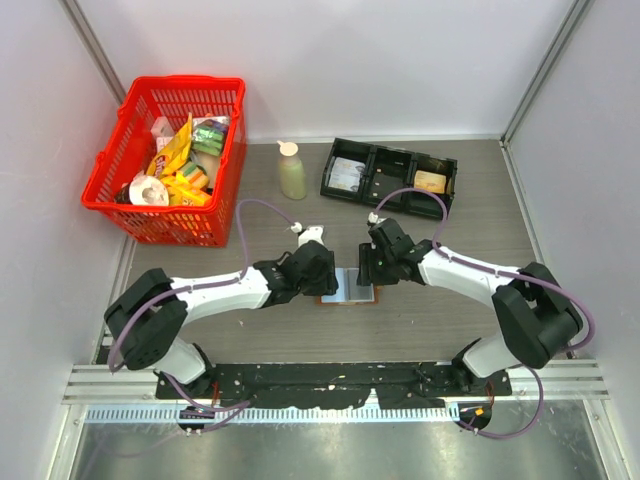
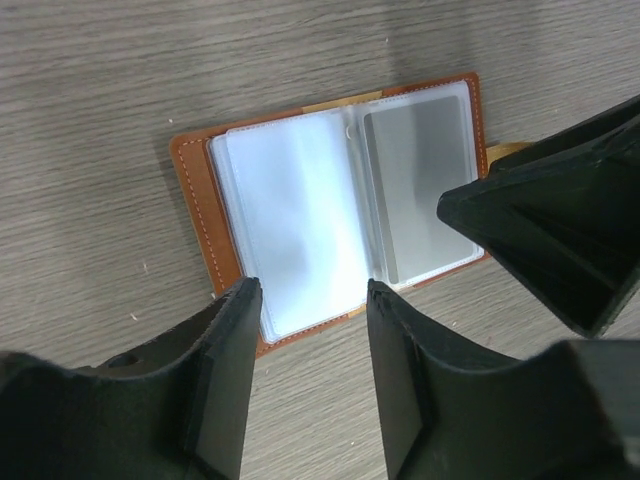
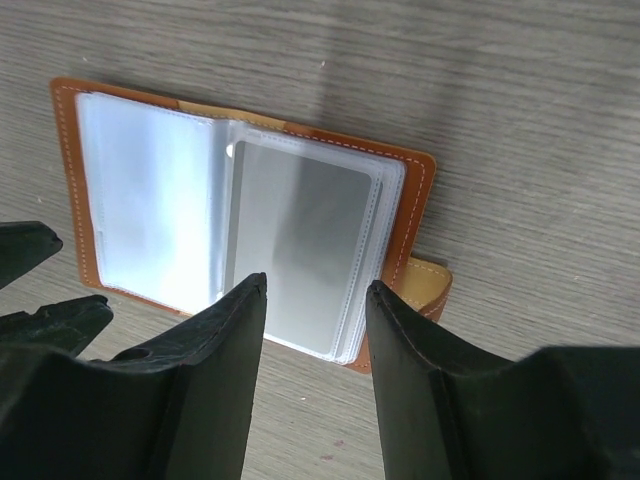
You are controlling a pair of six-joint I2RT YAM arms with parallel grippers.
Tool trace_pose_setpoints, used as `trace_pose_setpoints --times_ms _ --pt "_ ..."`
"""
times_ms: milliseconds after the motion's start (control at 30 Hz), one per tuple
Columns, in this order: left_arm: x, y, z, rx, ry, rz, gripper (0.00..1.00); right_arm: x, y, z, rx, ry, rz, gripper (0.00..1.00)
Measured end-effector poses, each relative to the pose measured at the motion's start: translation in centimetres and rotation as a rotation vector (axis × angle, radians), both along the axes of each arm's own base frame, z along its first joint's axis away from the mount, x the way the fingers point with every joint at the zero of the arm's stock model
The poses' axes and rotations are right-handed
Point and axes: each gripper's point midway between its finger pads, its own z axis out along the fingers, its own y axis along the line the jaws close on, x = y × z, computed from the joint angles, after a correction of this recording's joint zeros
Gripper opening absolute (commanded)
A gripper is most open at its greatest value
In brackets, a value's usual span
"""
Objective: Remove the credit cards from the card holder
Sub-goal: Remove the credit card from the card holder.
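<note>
The card holder (image 1: 347, 287) lies open and flat on the table between my two grippers, brown leather outside with clear, pale sleeves inside. In the left wrist view the card holder (image 2: 330, 200) lies just beyond my open left gripper (image 2: 310, 290). In the right wrist view the card holder (image 3: 240, 210) lies under my open right gripper (image 3: 315, 285). The right sleeve holds a grey card-shaped insert (image 3: 300, 245). A thin tan strip (image 2: 340, 101) peeks out at the far edge; I cannot tell if it is a credit card. My left gripper (image 1: 325, 275) and right gripper (image 1: 368, 268) hold nothing.
A black three-compartment tray (image 1: 372, 160) stands at the back, with a flat tan rectangle (image 1: 430, 182) in its right compartment. A pale bottle (image 1: 292, 170) stands to its left. A red basket (image 1: 200, 226) of packets sits at the back left.
</note>
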Motion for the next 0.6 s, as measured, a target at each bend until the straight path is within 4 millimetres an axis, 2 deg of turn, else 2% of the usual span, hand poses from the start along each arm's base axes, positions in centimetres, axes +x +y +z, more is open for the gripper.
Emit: trace_pose_setpoints --times_ms 133,200,433,600 --pt "-0.1 -0.2 -0.8 -0.004 0.018 0.011 0.45 -0.5 0.0 -1.1 -0.007 0.028 0.001 0.49" --pt "-0.2 -0.1 -1.3 -0.004 0.03 0.021 0.4 -0.7 -0.1 -1.5 -0.01 0.038 0.003 0.49" --pt "-0.8 0.7 -3.7 0.028 0.078 0.048 0.35 -0.6 0.5 -1.4 0.013 0.033 0.008 0.48" --pt "-0.7 0.6 -3.7 0.017 0.083 0.066 0.31 -0.6 0.5 -1.4 0.013 0.032 0.007 0.48"
